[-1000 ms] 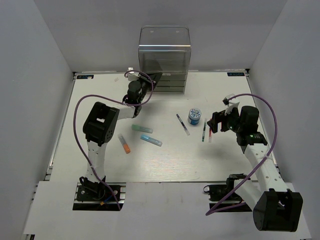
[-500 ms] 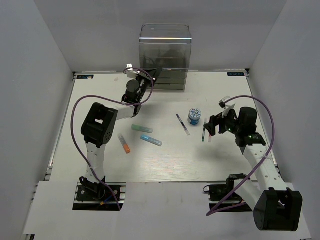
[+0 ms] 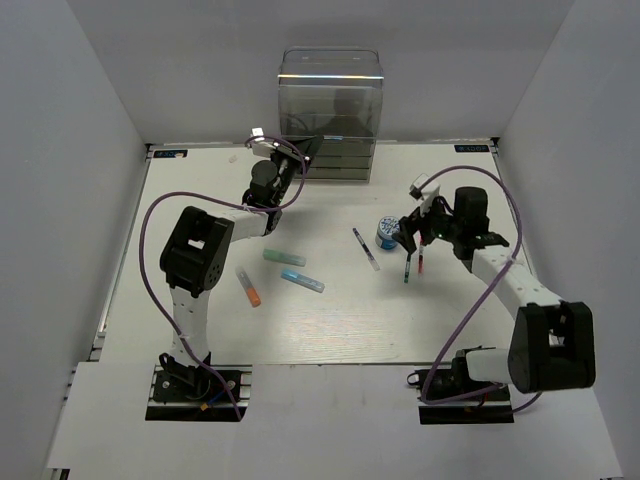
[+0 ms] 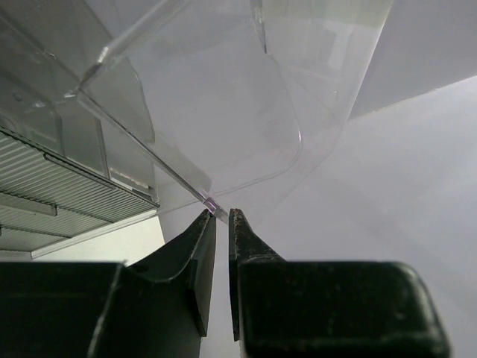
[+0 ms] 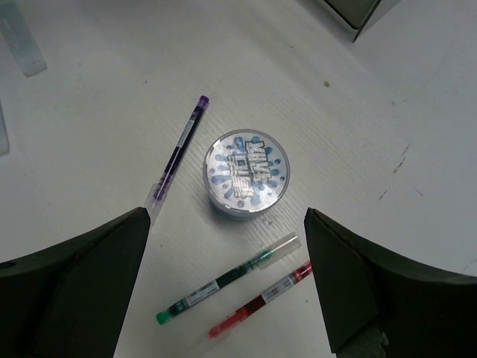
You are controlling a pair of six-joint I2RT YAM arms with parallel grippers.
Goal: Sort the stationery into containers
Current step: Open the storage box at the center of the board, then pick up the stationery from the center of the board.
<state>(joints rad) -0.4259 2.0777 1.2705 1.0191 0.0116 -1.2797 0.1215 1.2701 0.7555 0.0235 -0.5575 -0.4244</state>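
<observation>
1. Left pincer [image 4: 221, 214] is sitting at the centre of its wrist view, jaws narrowed to a slit and seemingly pinching the thin corner edge of the clear lid [image 4: 223, 112] on the organiser [image 3: 330, 120], which is standing at the top centre of the overhead view
2. Compared with a second ago, this pincer is reaching slightly higher in the frame and the lid's outline is looking changed, so the top compartment is probably being opened or closed; which one cannot be told
3. Right pincer [image 5: 227, 215] is gaping wide and holding nothing; having swung up and left from the right side, it is now hovering right of centre and framing the blue-and-white roll [image 5: 246, 175]
4. Green pen [image 5: 223, 287] and red pen [image 5: 261, 298] are lying just below the roll, with the purple pen [image 5: 177, 153] to its left
5. Teal marker [image 3: 283, 257], light-blue marker [image 3: 302, 281] and orange-capped marker [image 3: 248, 287] are lying left of centre, so every item is waiting outside the organiser, and the roll is looking like the next pick
</observation>
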